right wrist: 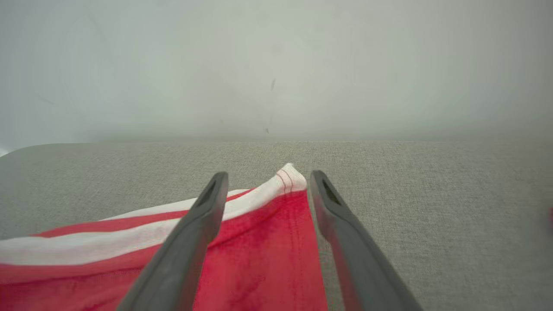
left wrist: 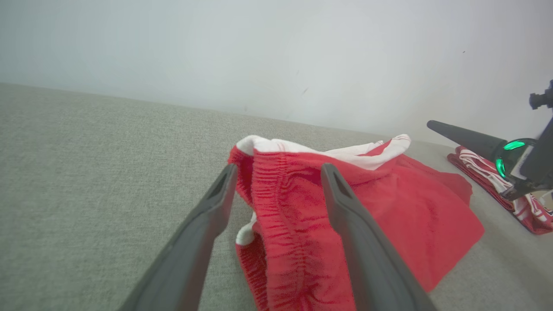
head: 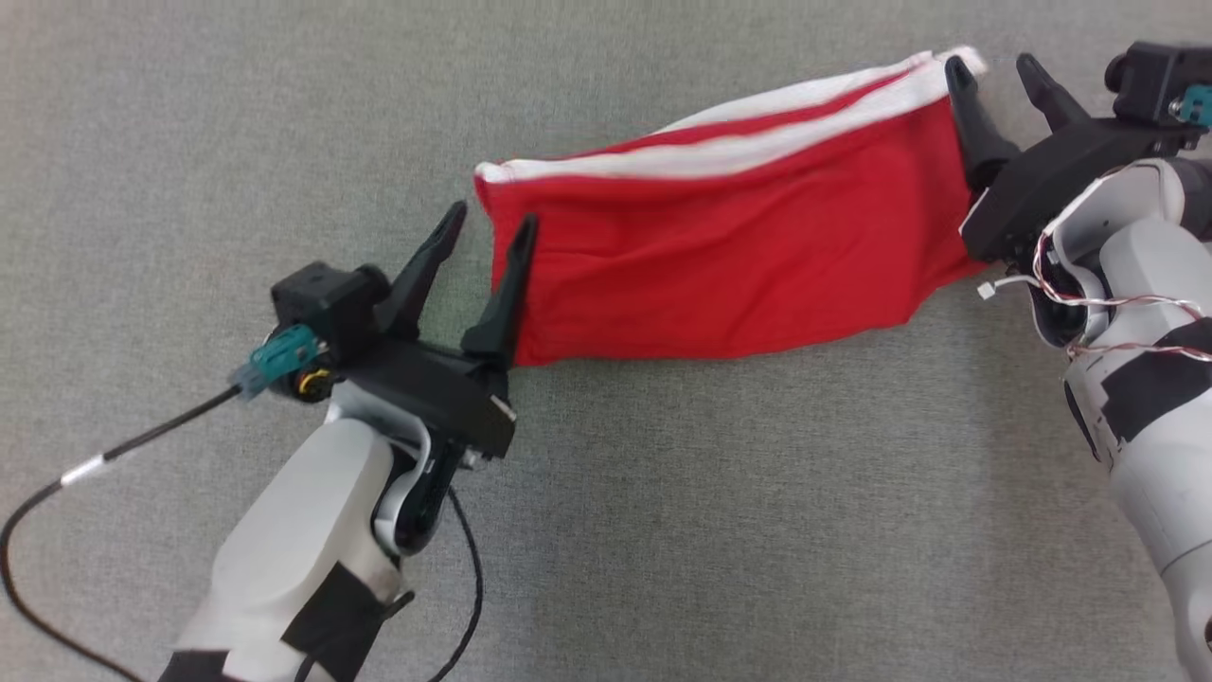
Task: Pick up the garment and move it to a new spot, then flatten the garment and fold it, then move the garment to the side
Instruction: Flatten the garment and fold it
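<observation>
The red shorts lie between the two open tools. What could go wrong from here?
1. One finger of the left tool overlaps the waistband of the shorts; drawing back may snag it and drag the cloth.
2. The right tool straddles the white-striped corner; moving away could catch that corner and flip it.
3. The waistband end looks bunched in the left wrist view, so the next fold may come out uneven.

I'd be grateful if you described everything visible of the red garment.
The red shorts look like soft knit, with white side stripes along the far edge and a gathered elastic waistband at the robot's left end. They lie folded, on the grey fabric surface, with the upper layer still standing up at the waistband end. The open left gripper straddles the waistband end; the open right gripper straddles the opposite striped corner.
</observation>
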Controlling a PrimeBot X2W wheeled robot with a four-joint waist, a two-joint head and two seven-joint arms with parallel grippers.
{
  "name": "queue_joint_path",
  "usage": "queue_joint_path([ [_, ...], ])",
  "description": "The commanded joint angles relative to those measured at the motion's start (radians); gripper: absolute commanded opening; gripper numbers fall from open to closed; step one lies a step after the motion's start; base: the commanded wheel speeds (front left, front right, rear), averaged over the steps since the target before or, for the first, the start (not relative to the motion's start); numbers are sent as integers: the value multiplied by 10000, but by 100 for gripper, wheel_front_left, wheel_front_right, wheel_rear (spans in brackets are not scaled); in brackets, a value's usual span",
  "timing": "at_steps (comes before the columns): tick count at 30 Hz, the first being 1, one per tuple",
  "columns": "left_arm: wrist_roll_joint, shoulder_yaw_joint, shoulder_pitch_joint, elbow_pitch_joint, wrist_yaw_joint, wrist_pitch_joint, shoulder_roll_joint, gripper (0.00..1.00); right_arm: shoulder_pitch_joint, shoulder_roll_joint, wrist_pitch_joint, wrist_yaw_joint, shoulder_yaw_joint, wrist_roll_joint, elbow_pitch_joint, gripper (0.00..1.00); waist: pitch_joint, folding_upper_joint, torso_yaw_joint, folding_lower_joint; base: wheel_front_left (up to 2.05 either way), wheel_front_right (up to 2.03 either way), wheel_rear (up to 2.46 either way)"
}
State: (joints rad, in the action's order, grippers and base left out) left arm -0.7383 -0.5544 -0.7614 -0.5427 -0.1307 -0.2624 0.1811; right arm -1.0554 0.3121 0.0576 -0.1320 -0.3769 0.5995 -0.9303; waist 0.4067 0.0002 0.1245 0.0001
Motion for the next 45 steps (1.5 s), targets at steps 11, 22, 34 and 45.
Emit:
queue_joint_path([
  [11, 2193, 2948, 2783, 2175, 149, -28, -181, 100, 1461, 830, 262, 29, -1340, 972, -68, 100, -1128, -2, -244, -1, 0, 0, 0],
  [22, 4471, 5170, 5028, 4105, 82, -29, -1086, 100, 1957, 749, 407, 29, -1558, 1689, -583, 100, -1289, -2, 144, -1, 0, 0, 0],
  [34, 4846, 5543, 5736, 4264, -7, -30, -1305, 100, 1574, 461, 378, 28, -1545, 1864, -2062, 100, -1146, -2, 746, -1, 0, 0, 0],
  [45, 4786, 5546, 5932, 4168, 8, -30, -1306, 100, 1938, 250, 692, 30, -1741, 2417, -1786, 0, -1515, -2, 439, -1, 0, 0, 0],
])
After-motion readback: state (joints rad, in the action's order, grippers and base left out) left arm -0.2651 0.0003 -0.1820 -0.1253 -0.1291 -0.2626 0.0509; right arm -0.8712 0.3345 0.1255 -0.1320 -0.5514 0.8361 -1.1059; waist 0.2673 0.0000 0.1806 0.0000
